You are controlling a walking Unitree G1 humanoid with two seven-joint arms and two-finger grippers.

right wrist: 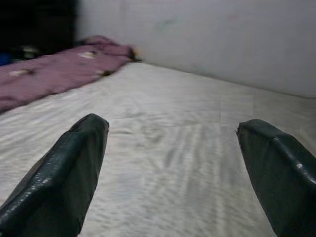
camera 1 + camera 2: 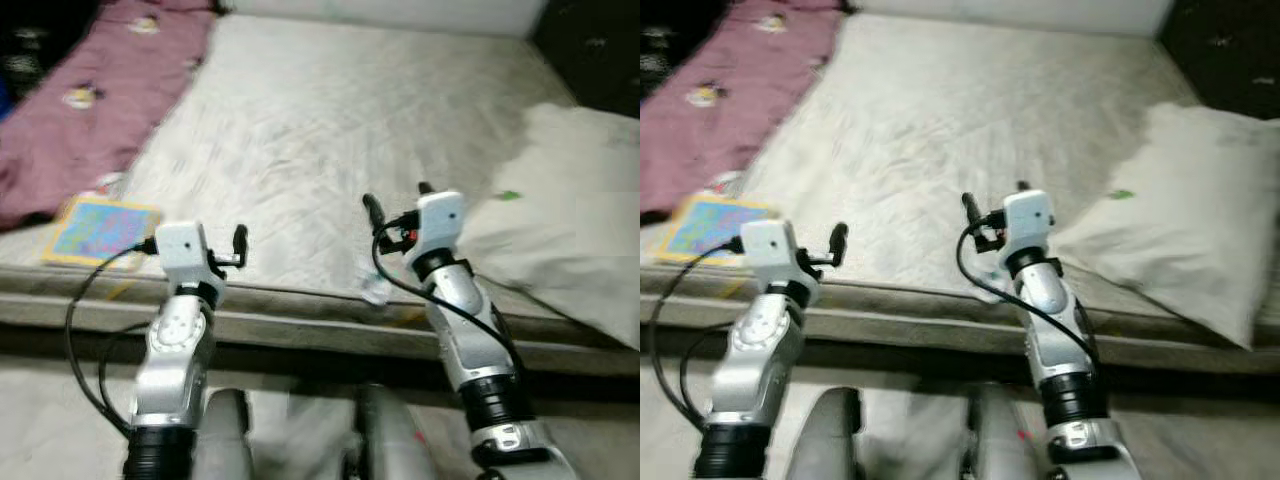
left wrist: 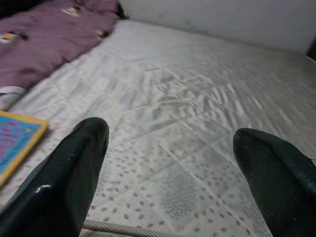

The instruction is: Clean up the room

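Observation:
A wide bed with a pale patterned sheet (image 2: 330, 130) lies in front of me. On its left side is a rumpled purple blanket (image 2: 90, 110), and a colourful flat book (image 2: 103, 230) rests by the front left edge. A white pillow (image 2: 570, 220) lies at the right. Something small, crumpled and clear (image 2: 376, 290) sits at the front edge between my arms. My left gripper (image 3: 170, 140) is open over the front of the sheet, holding nothing. My right gripper (image 2: 398, 200) is also open and empty, raised a little above the mattress near the pillow.
The bed's grey-brown front rail (image 2: 300, 325) runs across just below both wrists. A white wall or headboard (image 2: 400, 12) closes the far end. Dark areas flank the bed at both far corners. The views are slightly blurred.

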